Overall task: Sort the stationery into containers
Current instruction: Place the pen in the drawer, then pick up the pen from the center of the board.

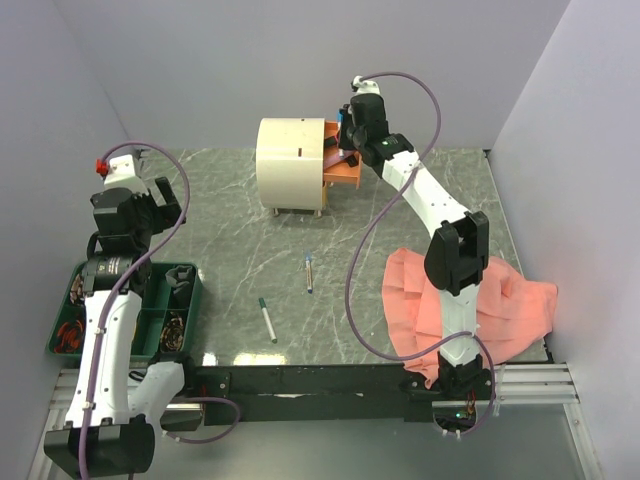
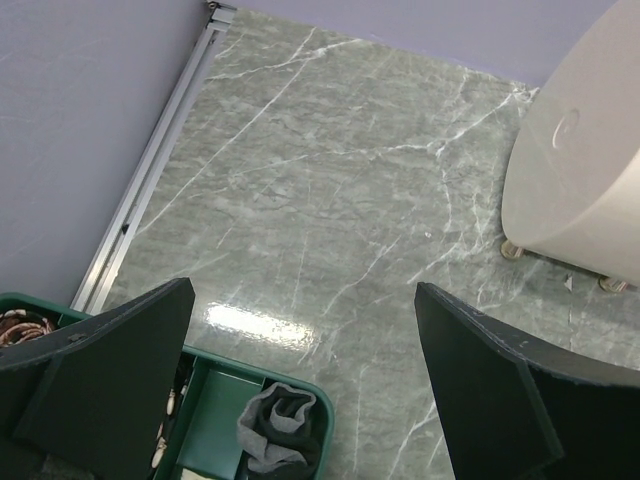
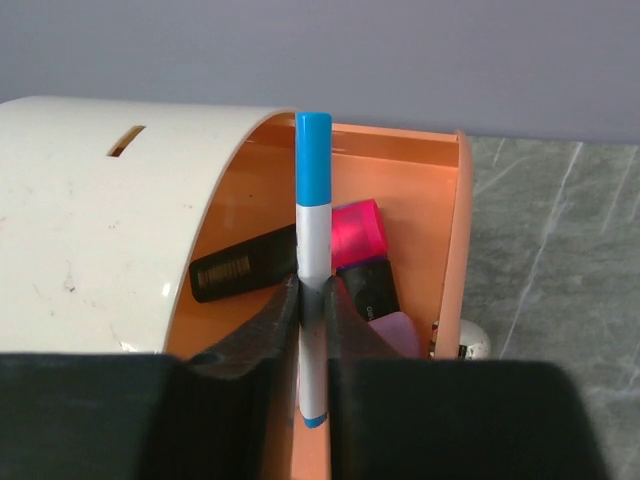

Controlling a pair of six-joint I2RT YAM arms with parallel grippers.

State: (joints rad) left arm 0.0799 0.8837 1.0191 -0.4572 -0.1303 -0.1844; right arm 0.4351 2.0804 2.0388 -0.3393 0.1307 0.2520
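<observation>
Marble table (image 1: 230,260); right gripper (image 3: 313,300) pinches the blue-capped pen (image 3: 313,190) over the orange drawer (image 3: 440,230) — let go askew, it may clip the rim; left gripper (image 2: 302,290) gapes.

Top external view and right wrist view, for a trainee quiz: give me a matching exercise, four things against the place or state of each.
Things:
1. right tool
2. green-capped marker
3. pink cloth
4. green tray

Places or states:
A. at the near left corner
B. lying on the bare table
C. pinching a blue-capped pen
D. spread over the right side

Pairs: 1-C, 2-B, 3-D, 4-A
</observation>
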